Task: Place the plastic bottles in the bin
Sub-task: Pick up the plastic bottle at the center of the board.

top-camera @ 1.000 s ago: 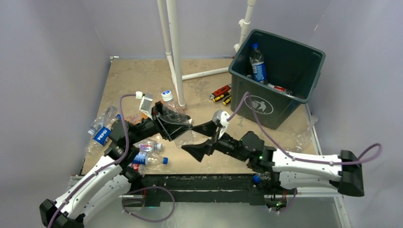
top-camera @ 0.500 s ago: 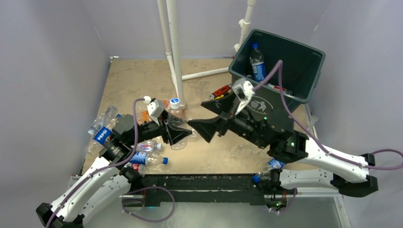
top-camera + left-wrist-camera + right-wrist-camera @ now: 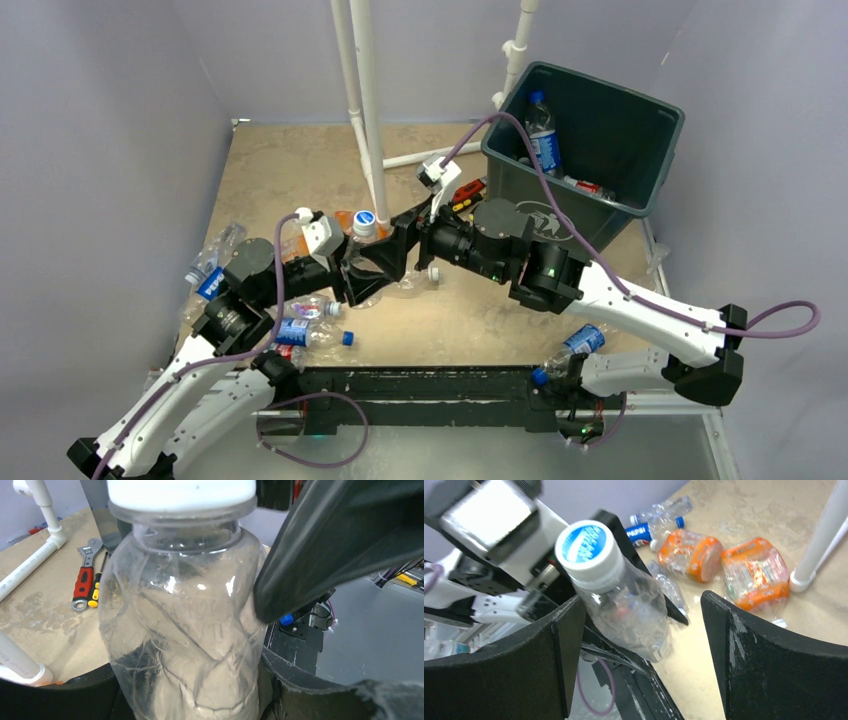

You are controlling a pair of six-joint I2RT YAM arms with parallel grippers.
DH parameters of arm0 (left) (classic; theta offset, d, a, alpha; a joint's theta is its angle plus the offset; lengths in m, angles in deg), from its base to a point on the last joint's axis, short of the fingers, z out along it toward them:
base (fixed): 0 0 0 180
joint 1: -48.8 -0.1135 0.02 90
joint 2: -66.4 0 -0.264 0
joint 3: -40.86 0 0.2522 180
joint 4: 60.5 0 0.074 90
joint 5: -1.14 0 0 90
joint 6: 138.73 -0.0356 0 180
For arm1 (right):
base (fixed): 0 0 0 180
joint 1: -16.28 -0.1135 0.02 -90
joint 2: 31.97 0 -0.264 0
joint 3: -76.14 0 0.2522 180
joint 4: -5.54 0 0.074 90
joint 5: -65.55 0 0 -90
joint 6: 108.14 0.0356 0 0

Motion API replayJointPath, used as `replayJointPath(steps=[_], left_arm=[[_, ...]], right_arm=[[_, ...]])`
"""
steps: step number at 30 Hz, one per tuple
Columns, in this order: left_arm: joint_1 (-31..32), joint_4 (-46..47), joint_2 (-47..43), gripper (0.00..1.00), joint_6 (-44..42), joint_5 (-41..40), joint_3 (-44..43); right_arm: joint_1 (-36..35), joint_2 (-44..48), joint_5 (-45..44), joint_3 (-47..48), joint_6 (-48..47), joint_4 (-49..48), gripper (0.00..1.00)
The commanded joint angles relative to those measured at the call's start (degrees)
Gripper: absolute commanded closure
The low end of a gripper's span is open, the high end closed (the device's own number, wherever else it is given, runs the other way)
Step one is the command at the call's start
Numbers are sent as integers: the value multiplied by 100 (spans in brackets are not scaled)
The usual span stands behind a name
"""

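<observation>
Above the sandy counter (image 3: 300,160), a clear bottle (image 3: 185,630) is clenched in the left gripper (image 3: 358,278), cap uppermost. Its upper body is bracketed by the released right gripper (image 3: 640,602), not yet closed. Behind that gripper stands the bin (image 3: 610,225).

Two robot arms: left arm (image 3: 190,385), right arm (image 3: 640,312). One bin (image 3: 620,125) with two inside: one blue-labelled bottle (image 3: 542,130), one red-labelled bottle (image 3: 590,186). One clear bottle (image 3: 180,630) held upright. Two orange-labelled bottles (image 3: 689,555) (image 3: 754,575) on the table. At least five more in the left heap (image 3: 300,332); exact number unclear. One bottle (image 3: 577,343) by the right arm's base. Four white pipes (image 3: 367,100). Three tools: one wrench (image 3: 84,582), two yellow-handled tools (image 3: 95,594).
</observation>
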Motion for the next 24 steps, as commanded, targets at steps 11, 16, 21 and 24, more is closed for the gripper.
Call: replayJointPath(steps=[11, 16, 21, 24], left_arm=[[21, -64, -115, 75, -171, -24, -250], [18, -45, -158, 75, -135, -1, -285], [21, -346, -155, 19, 203, -476, -459], [23, -585, -388, 5, 439, -1136, -548]], right_arm=[[91, -640, 617, 1152, -37, -108, 33], [98, -756, 597, 1243, -69, 35, 60], [98, -408, 354, 947, -230, -103, 100], [106, -56, -37, 896, -493, 168, 100]])
